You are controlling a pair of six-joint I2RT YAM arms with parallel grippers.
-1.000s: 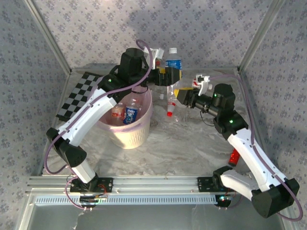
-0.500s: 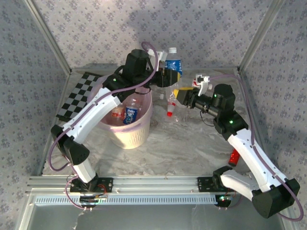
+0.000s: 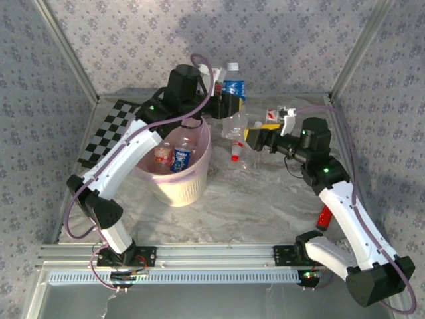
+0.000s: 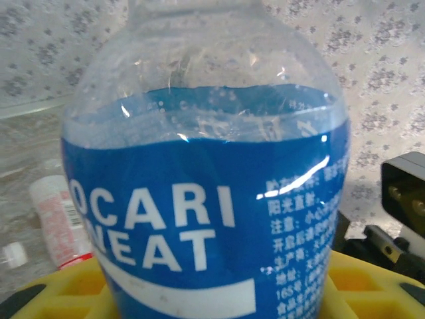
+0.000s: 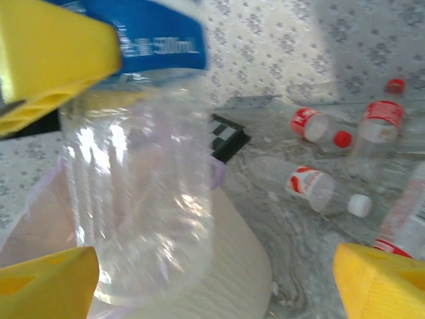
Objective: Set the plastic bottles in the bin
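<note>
Now that the right jaws have let go and stand open while the left jaws have closed on the blue-labelled bottle [image 3: 232,88], held upright beside the bin [image 3: 176,189] at its far-right rim, the handover looks complete.

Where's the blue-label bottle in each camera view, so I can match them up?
Top external: the blue-label bottle stands upper centre, near the back wall.
Left wrist: it fills the centre, close up.
Right wrist: its label sits upper left, with the clear body below.
Shared landmark: the flowered back wall.
</note>
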